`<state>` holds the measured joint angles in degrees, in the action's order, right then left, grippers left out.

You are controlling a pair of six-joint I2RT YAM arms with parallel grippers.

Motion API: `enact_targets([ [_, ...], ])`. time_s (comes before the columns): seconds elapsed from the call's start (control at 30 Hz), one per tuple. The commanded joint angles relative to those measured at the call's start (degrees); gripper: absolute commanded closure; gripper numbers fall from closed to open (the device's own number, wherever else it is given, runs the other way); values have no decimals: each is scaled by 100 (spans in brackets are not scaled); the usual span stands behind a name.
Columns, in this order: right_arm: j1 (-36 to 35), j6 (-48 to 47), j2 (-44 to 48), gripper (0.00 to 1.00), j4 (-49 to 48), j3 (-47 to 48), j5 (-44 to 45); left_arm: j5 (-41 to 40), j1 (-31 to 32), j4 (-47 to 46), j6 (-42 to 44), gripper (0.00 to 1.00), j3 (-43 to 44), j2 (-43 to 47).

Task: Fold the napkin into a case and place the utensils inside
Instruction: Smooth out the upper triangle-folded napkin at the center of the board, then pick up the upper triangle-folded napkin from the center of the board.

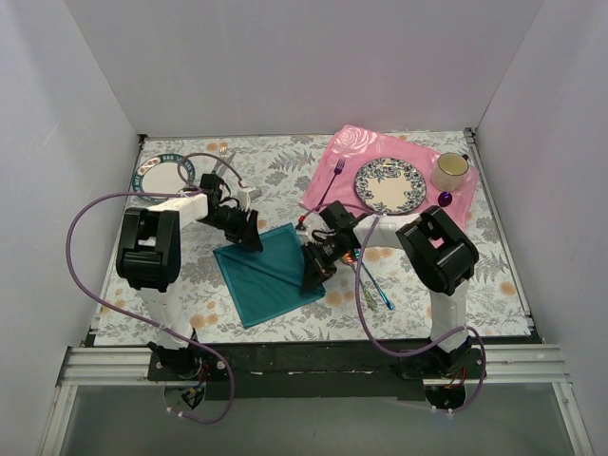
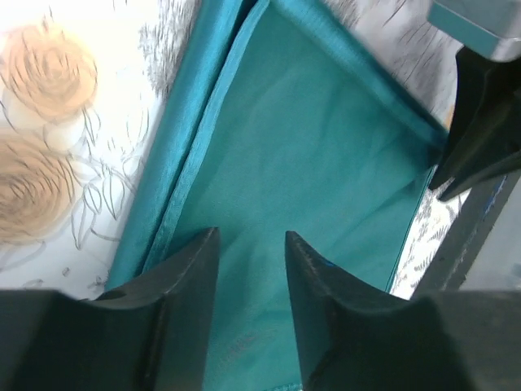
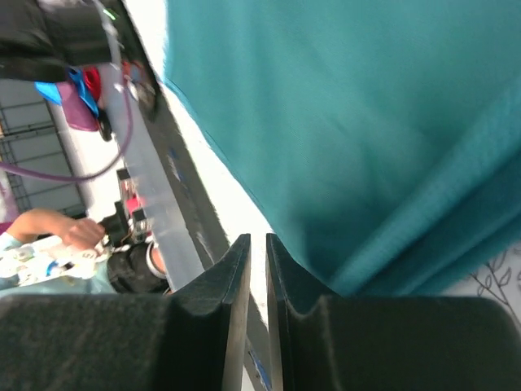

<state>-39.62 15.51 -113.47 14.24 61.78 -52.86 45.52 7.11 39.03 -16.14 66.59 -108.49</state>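
The teal napkin (image 1: pixel 269 275) lies folded on the floral table and fills the left wrist view (image 2: pixel 326 163) and the right wrist view (image 3: pixel 366 122). My left gripper (image 1: pixel 250 239) is over the middle of its far edge, jaws open over the cloth (image 2: pixel 251 244) with nothing between them. My right gripper (image 1: pixel 311 277) is at the napkin's right edge. Its jaws (image 3: pixel 255 261) are shut to a sliver with only table showing between, and the cloth lies against the right finger (image 3: pixel 293 277). A blue-green utensil (image 1: pixel 378 286) lies right of the napkin. The gold-pink spoon is mostly hidden under the right arm.
A pink placemat (image 1: pixel 328 166) at the back right bears a patterned plate (image 1: pixel 389 184), a mug (image 1: pixel 450 170), a purple fork (image 1: pixel 330 185) and a purple spoon (image 1: pixel 445 199). Another plate (image 1: pixel 152 174) sits at the back left. White walls enclose the table.
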Motion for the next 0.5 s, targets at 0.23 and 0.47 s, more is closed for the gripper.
enact_targets([
  [0.23,691,-470,248,53,185,1960,627,309,141,-1380,111,52,943,101],
  [0.47,850,-409,-228,23,-254,2444,935,265,273,-1406,497,52,1032,-436],
])
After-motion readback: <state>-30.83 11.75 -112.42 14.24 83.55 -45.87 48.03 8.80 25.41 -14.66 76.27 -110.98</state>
